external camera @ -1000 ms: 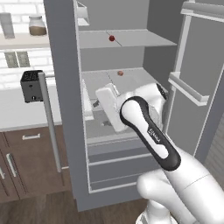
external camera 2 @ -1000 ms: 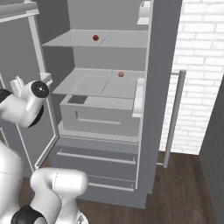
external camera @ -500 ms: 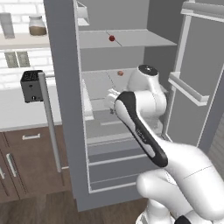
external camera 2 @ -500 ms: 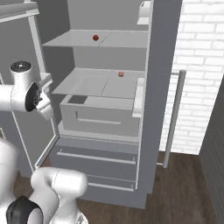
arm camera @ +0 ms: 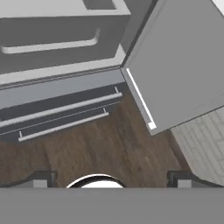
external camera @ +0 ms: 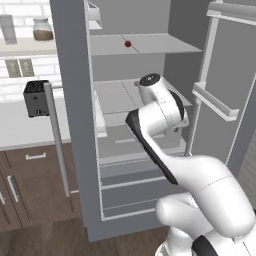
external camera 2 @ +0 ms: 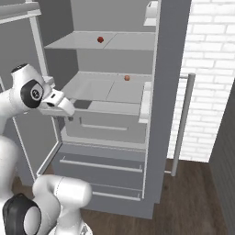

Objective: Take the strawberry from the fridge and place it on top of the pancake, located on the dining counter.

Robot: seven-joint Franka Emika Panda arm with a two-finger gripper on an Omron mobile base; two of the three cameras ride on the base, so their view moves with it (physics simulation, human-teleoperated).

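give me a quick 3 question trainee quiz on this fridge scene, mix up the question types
1. True or false: the fridge doors are open.
2. How many small red things lie on the shelves inside?
3. Where does the gripper sit? A) closed on the upper red thing B) in front of the middle shelf, at its open side, holding nothing C) inside the bottom drawer

Key:
1. True.
2. Two: the strawberry on the upper shelf, another small red thing on the middle shelf.
3. B; its fingers are apart in the hand view.

White brick wall (external camera 2: 206, 55), dark wood floor (external camera 2: 193, 202), brown cabinets (external camera: 30, 185) under a white counter (external camera: 20, 127) bearing a black toaster (external camera: 36, 98).
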